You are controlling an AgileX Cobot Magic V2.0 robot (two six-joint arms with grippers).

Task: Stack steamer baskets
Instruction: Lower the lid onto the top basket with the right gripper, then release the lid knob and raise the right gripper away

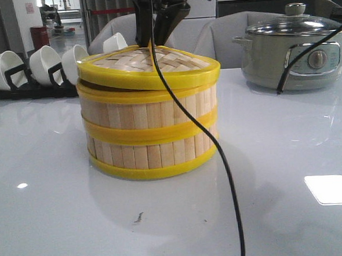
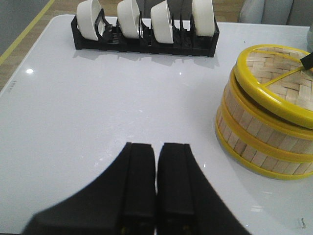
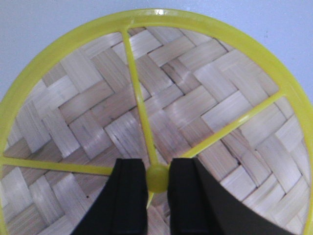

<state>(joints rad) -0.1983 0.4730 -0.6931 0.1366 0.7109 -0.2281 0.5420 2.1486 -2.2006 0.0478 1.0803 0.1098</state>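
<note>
Two steamer baskets stand stacked in the middle of the table, the upper basket (image 1: 149, 111) on the lower basket (image 1: 152, 155). Over them is the woven lid (image 1: 150, 68), tilted, with its left side higher than its right. My right gripper (image 3: 157, 169) is shut on the lid's yellow knob (image 3: 157, 178) from above. In the left wrist view the stack (image 2: 259, 134) and lid (image 2: 279, 81) lie off to one side. My left gripper (image 2: 156, 147) is shut and holds nothing, over bare table away from the stack.
A black rack of white bowls (image 1: 31, 70) stands at the back left. A grey-green electric pot (image 1: 294, 51) with a glass lid is at the back right. A black cable (image 1: 222, 159) hangs in front of the stack.
</note>
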